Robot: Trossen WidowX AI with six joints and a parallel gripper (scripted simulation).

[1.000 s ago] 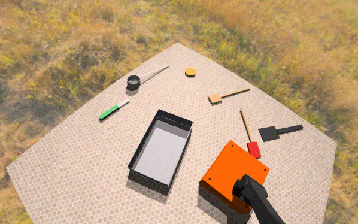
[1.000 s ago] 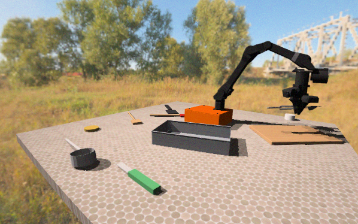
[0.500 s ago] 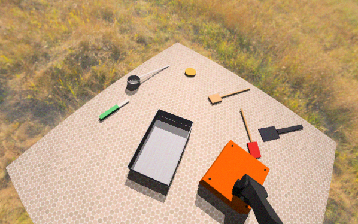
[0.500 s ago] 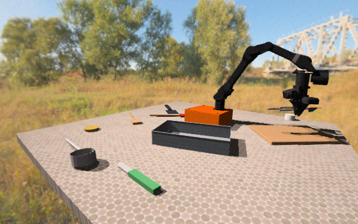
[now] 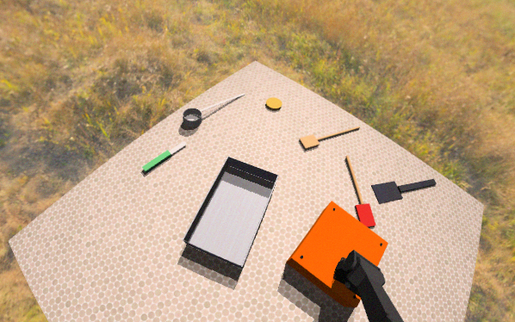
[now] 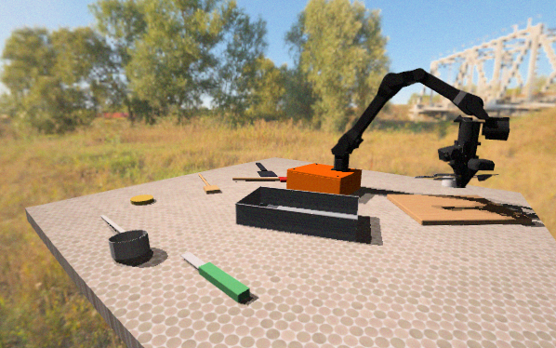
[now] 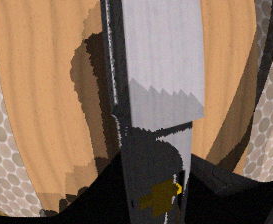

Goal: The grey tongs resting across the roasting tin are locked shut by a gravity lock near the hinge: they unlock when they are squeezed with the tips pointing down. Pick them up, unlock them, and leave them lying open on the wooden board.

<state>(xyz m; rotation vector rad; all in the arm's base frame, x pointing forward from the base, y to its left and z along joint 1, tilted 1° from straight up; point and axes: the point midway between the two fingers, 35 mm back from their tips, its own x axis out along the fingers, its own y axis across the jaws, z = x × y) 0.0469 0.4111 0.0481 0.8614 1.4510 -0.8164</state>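
My gripper [image 6: 463,182] [image 7: 146,154] points down above the wooden board [image 6: 417,207] [image 7: 42,75], with its shadow on the board. It is shut on the grey tongs [image 7: 164,50], which run up the wrist view, light grey on top and dark along the left side. In the exterior view they are a thin, nearly level shape, sticking out on both sides of the fingers. Whether their arms are apart or locked together I cannot tell. The roasting tin [image 5: 214,263] [image 6: 295,224] stands well away with no tongs across it. The top view shows neither the fingers nor the board.
A small white cylinder [image 6: 449,180] is near the gripper. The orange base block [image 5: 338,241] [image 6: 313,181] stands beside the tin. A green-handled tool [image 5: 157,161], dark pan [image 5: 192,120], yellow disc [image 5: 274,103], wooden-handled tools and a black spatula [image 5: 387,192] lie farther off.
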